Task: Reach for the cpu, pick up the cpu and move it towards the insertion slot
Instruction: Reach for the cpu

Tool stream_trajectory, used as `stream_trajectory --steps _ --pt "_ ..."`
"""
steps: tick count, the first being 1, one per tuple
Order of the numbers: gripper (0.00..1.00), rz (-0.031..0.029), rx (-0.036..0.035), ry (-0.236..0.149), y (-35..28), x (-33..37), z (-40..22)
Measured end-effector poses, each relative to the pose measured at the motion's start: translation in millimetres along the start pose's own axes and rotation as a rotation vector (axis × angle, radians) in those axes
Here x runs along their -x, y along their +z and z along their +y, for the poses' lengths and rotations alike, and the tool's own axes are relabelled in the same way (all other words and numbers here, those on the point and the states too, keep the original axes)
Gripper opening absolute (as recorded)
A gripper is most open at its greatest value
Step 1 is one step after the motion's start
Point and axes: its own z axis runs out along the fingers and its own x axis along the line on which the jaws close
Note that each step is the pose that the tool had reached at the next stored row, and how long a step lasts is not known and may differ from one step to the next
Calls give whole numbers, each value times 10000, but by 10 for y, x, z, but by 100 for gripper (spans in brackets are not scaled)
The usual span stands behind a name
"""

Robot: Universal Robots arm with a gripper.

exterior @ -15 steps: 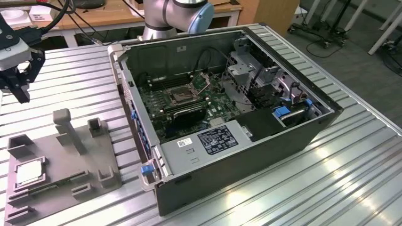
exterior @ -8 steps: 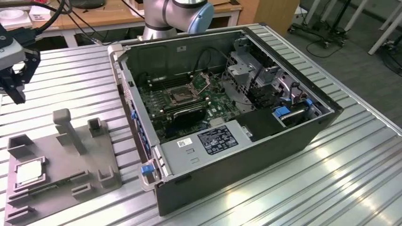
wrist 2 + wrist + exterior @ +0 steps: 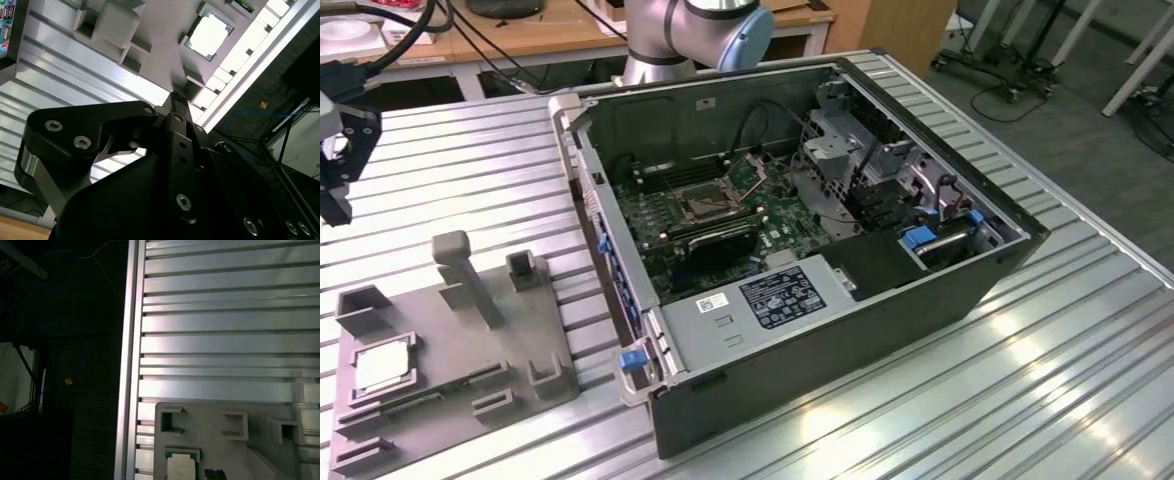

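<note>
Cpu (image 3: 210,35) seated in grey fixture (image 3: 160,55) on desk (image 3: 60,75), just ahead of gripper (image 3: 178,97), not touching. Jaws shut on nothing.

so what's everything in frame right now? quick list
cpu: 1, silvery-beige, in a pocket of the fixture plate
insertion slot: 1, dark centre with a silver frame, on the motherboard
fixture plate: 1, grey, on the table at the exterior view's left of the case
computer case: 1, black, side open, mid-table
motherboard: 1, green, inside the case
power supply box: 1, grey metal, at the case's near end
table: 1, silver slatted aluminium, under everything
arm: 1, grey with a blue cap, behind the case
hand: 1, black, above the table by the fixture plate, not touching the cpu
</note>
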Motion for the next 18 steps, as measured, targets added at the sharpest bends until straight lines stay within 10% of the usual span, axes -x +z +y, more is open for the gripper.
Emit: stream_trajectory --steps 18 --pt "11 0 0 0 8 -74 -7"
